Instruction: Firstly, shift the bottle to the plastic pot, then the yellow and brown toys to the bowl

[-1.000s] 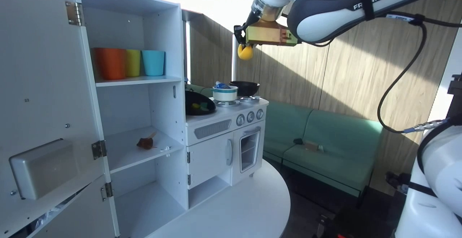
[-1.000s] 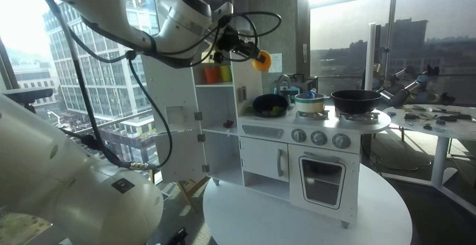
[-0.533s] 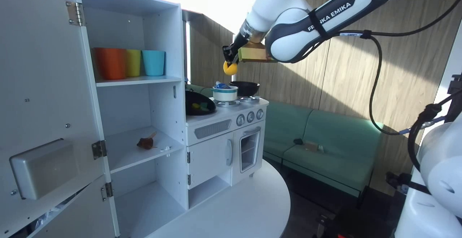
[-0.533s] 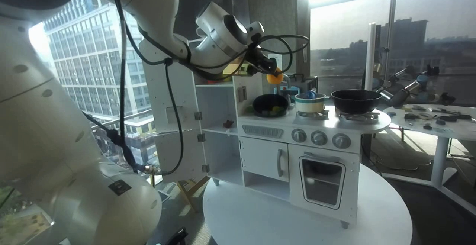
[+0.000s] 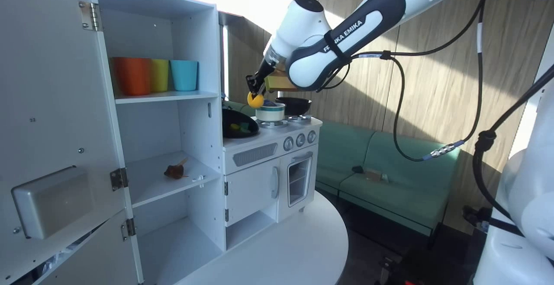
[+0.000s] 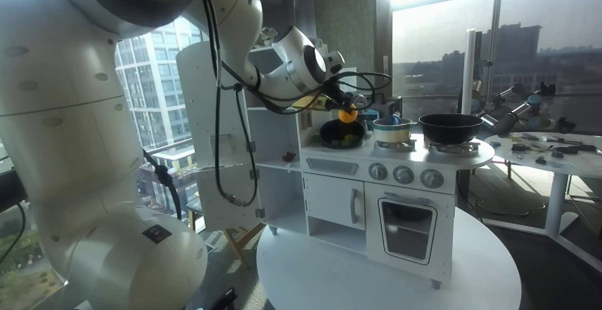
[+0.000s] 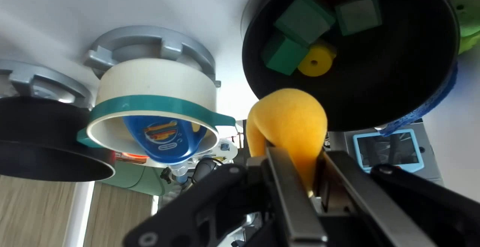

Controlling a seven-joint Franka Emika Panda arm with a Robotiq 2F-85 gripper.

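Robot arm bent toward a toy kitchen, gripper clasping a yellow ball, from here overlapping a black bowl, tilted blue bottle in a cream pot, black pan beside it, brown lump on a shelf, round table below.

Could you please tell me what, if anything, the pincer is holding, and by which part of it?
The yellow toy, gripped by its end nearest the pincer, between the fingers; its rounded bulk sticks out beyond them.
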